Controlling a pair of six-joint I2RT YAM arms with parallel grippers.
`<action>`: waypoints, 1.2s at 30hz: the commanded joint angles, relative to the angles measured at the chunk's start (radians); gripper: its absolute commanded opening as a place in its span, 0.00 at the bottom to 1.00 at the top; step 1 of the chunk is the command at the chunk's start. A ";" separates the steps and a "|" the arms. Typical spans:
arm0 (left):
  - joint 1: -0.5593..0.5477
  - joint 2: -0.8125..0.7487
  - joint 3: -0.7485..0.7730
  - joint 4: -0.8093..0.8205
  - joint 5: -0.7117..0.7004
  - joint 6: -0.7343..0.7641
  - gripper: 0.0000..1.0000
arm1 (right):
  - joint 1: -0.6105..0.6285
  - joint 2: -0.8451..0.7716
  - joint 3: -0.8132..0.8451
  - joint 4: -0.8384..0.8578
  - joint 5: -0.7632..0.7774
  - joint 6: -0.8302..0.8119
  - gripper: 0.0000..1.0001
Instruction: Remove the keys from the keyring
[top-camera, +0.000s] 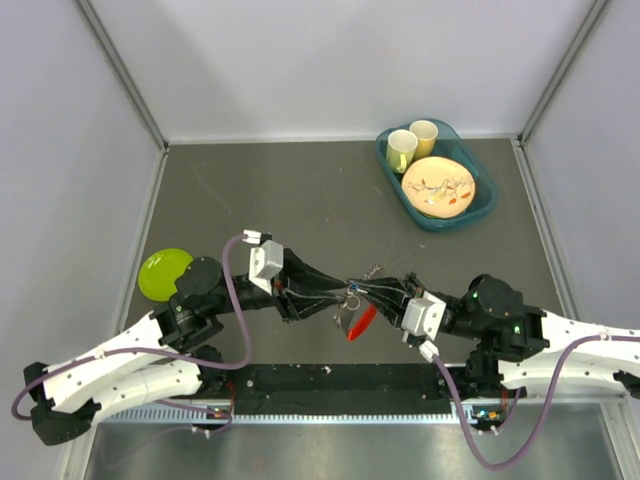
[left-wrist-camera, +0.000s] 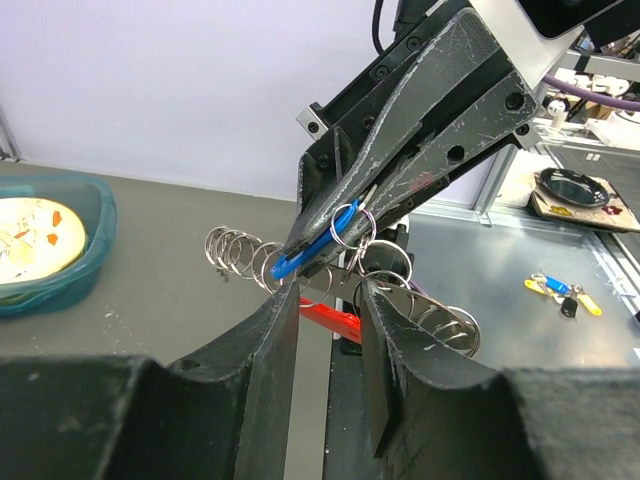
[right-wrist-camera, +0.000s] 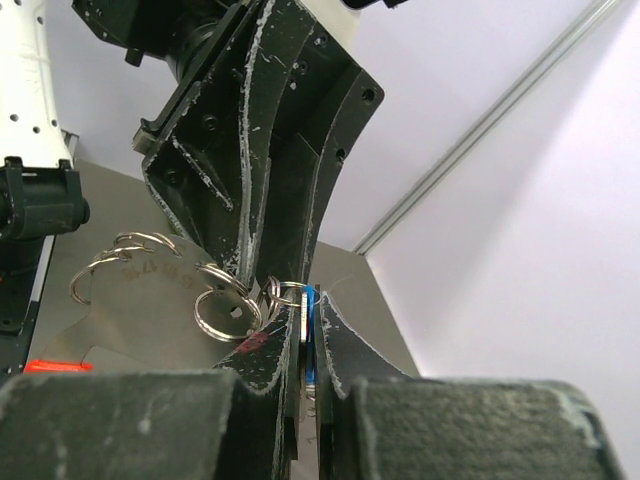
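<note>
Both arms meet above the table's near middle. My right gripper (right-wrist-camera: 310, 322) (left-wrist-camera: 300, 246) (top-camera: 378, 291) is shut on the blue-headed key (right-wrist-camera: 311, 335) (left-wrist-camera: 312, 247), held edge-on between its pads. A small keyring (right-wrist-camera: 286, 292) (left-wrist-camera: 344, 223) hangs at that key's head, linked to several more rings and a flat metal tag (right-wrist-camera: 110, 300) (left-wrist-camera: 440, 318). The tag's red handle (top-camera: 361, 322) (left-wrist-camera: 331, 319) dangles below the bunch. My left gripper (left-wrist-camera: 328, 296) (top-camera: 338, 297) has its jaws apart, with its tips on either side of the rings. I cannot tell whether they touch.
A green plate (top-camera: 163, 272) lies at the left by the left arm. At the back right stands a teal tray (top-camera: 487, 205) (left-wrist-camera: 88, 250) with two cups and a patterned plate. A grey wall closes each side of the table.
</note>
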 joint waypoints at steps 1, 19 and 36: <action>-0.008 -0.014 -0.024 0.053 -0.030 0.001 0.36 | 0.011 -0.005 0.028 0.126 0.011 0.029 0.00; -0.017 -0.014 -0.056 0.201 -0.010 -0.069 0.35 | 0.013 0.002 -0.046 0.248 0.024 0.113 0.00; -0.026 0.019 -0.028 0.186 -0.009 -0.103 0.00 | 0.011 0.022 -0.056 0.242 0.041 0.142 0.00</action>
